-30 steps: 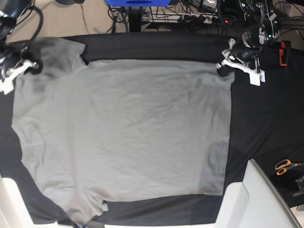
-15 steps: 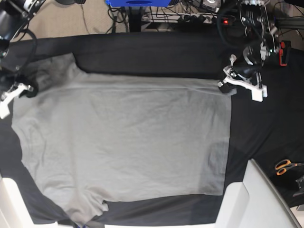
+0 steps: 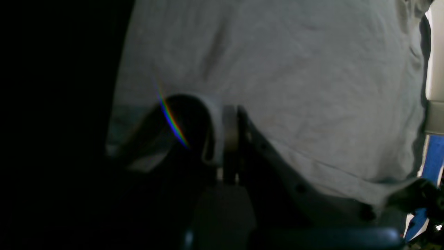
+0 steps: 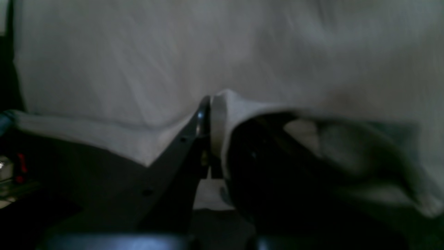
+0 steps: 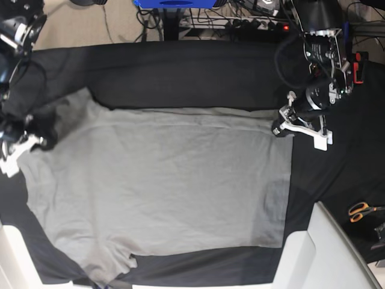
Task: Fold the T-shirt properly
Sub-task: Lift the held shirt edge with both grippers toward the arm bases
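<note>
The T-shirt [image 5: 156, 186] lies spread across the black cloth [image 5: 180, 78] that covers the table, filling most of the middle of the base view. Its far edge is folded over toward the near side in a long, nearly straight line, lifted at both ends. One sleeve [image 5: 111, 265] juts out at the near left corner, flat on the cloth, and the fabric is lightly wrinkled all over.

The left gripper [image 5: 281, 128] — on the right side of the base view — is clamped on the far right corner of the T-shirt. In its wrist view a thin fold of grey fabric is pinched between the closed jaws of the left gripper [image 3: 227, 139], with the rest of the shirt stretching away beyond.

The right gripper [image 5: 37, 139] sits at the left edge of the base view, closed on the shirt's far left part near the other sleeve. Its wrist view is blurred, yet the right gripper [image 4: 210, 135] plainly has a pale fold of cloth squeezed between its jaws.

Off to the right, near the table's edge, orange-handled scissors [image 5: 361, 211] rest on the black cloth, well apart from the shirt.
</note>
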You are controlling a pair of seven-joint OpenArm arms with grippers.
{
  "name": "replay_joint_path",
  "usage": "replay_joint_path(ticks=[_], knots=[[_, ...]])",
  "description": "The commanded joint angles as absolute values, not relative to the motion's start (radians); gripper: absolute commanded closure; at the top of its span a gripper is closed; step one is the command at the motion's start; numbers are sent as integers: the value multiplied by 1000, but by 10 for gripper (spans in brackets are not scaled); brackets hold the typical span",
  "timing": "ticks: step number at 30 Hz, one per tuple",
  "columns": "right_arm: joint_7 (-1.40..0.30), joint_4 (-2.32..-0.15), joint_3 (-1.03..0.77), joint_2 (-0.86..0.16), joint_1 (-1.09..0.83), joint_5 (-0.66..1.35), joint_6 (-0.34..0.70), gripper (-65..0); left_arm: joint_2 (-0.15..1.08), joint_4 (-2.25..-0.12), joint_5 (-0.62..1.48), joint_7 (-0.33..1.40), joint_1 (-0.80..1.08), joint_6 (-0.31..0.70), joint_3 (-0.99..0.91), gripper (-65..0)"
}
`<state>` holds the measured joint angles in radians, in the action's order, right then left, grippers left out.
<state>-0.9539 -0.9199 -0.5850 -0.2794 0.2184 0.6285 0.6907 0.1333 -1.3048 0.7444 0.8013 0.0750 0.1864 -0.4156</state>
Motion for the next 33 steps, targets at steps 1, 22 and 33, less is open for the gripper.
replay_joint_path(ticks=[1,22,33], knots=[[-928,-915,-588,-309,245,645,698,-5,143,-1317,760,788,53,194,-418,0],[-707,-713,-588,-346,371,645,698,-5,143,-1191,604,783,-150,197,-417,0],[-641,-713,-588,-335,386,645,698,-5,150,-1101,602,694,-200,194,-309,0]])
